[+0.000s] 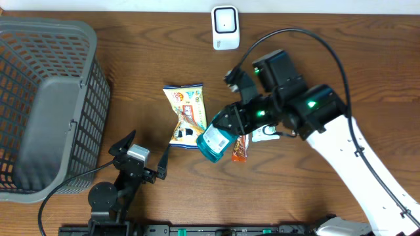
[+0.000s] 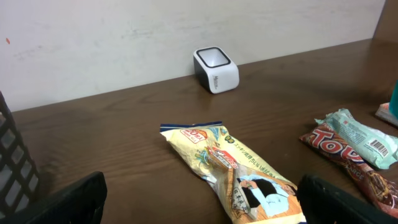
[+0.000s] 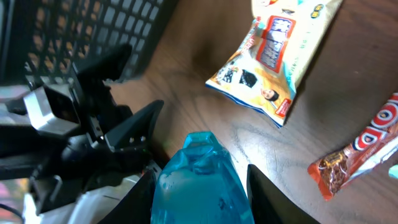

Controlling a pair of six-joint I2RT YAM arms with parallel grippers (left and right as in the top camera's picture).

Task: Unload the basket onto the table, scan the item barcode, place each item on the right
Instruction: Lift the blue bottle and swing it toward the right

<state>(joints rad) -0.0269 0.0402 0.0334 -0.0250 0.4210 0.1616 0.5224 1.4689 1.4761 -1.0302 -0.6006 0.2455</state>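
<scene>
Your right gripper (image 1: 222,130), jaws partly closed around a teal packet (image 1: 214,145), holds it over the middle of the table (image 1: 341,39); your left gripper (image 1: 143,155) sits wide open and empty at the near edge. The pick looks done: next you must carry the packet to the white scanner (image 1: 224,27) at the far edge and turn its barcode, unseen here, toward the window. 3 snacks (image 1: 187,115) lie mid-table, a grey basket (image 1: 92,72) at the left edge, a pale wall (image 2: 93,37) beyond.
</scene>
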